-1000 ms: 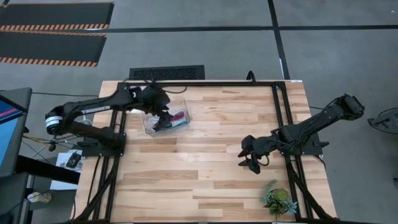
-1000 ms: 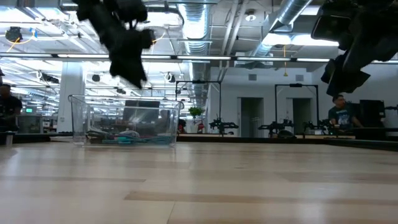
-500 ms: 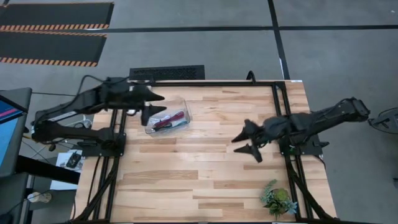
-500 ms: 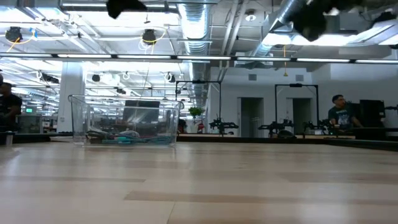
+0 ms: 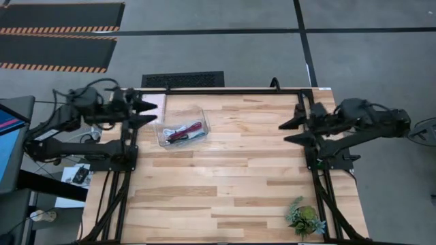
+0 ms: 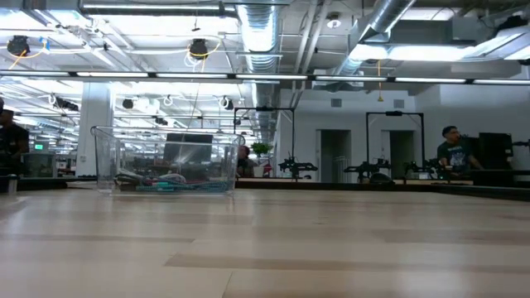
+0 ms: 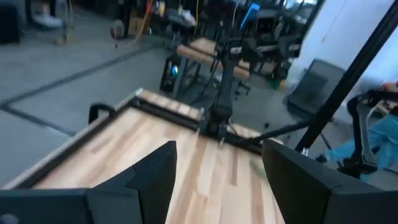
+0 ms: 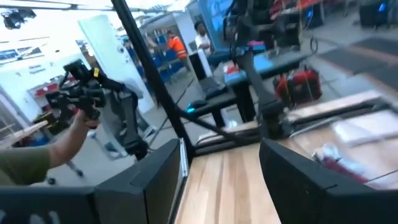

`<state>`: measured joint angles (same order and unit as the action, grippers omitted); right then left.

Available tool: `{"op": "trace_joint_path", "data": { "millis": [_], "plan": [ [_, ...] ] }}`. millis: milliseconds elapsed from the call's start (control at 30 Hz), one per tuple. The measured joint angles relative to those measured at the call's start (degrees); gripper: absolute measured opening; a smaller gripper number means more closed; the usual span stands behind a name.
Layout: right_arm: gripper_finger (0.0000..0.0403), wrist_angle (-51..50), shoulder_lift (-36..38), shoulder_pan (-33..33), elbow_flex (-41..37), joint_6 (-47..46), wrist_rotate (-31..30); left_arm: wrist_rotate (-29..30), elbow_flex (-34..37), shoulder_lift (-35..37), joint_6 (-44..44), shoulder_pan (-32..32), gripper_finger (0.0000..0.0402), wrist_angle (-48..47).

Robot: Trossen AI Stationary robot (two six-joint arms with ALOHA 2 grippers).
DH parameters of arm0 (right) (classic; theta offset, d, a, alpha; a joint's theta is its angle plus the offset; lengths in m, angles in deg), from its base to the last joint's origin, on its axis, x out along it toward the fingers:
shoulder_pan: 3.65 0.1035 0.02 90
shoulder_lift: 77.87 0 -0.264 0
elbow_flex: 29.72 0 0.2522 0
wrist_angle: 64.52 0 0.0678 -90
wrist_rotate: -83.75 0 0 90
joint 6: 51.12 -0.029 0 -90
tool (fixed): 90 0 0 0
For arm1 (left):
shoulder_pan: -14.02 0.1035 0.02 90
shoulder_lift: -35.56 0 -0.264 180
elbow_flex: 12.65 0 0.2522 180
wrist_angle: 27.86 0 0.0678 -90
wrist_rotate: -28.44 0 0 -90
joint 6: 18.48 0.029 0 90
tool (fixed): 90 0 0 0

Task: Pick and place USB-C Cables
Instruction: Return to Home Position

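Note:
The cables lie together in a clear plastic bin (image 5: 182, 131) on the table's far left part. In the high view I make out a maroon-red coil (image 5: 185, 129), a bit of white and something dark. In the low view a teal coil (image 6: 170, 185) rests on the bin's floor. My left gripper (image 5: 151, 113) is open and raised near the table's left edge, left of the bin, fingers pointing level at the table's right. My right gripper (image 5: 289, 131) is open, raised near the right edge, pointing left. Both are empty.
A small green potted plant (image 5: 304, 219) stands at the table's near right corner. A black frame (image 5: 238, 91) runs along the table's far and side edges. People and workstations show in the room behind (image 6: 451, 149). Bare wood lies between the bin and the plant.
My left gripper has risen from above the bin and drawn back toward the table's left edge, turning from pointing down to level. My right gripper has lifted from the middle right of the table and pulled back toward the right and far edge. Both have left the low view.

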<state>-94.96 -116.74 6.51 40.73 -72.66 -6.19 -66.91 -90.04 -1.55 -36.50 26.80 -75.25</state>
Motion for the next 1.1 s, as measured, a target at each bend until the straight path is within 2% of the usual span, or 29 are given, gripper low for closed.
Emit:
{"op": "trace_joint_path", "data": {
  "millis": [100,233,333,467,667,933,1100],
  "plan": [
    [0.0244,-2.52,2.90,-1.24,-0.02,5.00,-0.88,-0.05,0.00,3.19,3.02,0.00,0.0222,0.01],
    [0.0244,-4.40,8.40,-2.94,-1.99,5.47,-8.28,0.79,0.00,6.67,3.56,0.00,0.0222,-0.70],
    [0.0244,-2.46,14.55,-3.97,-6.07,4.91,-9.48,2.65,0.96,8.43,3.61,0.00,0.0222,-2.41],
    [0.0244,1.85,24.04,-4.68,-13.78,1.82,-9.18,4.52,8.31,12.17,2.77,0.00,0.0222,1.80],
    [0.0244,6.60,38.06,-4.71,-24.83,-1.82,-9.26,4.24,22.31,17.83,0.59,0.00,0.0222,15.99],
    [0.0244,6.05,37.66,-5.43,-28.57,0.45,-13.31,4.26,35.93,21.63,-3.51,0.00,0.0222,27.23],
    [0.0244,6.69,38.71,-5.82,-30.82,0.19,-13.20,4.59,43.27,22.66,-4.94,-0.51,0.0222,32.97]
  ]
}}
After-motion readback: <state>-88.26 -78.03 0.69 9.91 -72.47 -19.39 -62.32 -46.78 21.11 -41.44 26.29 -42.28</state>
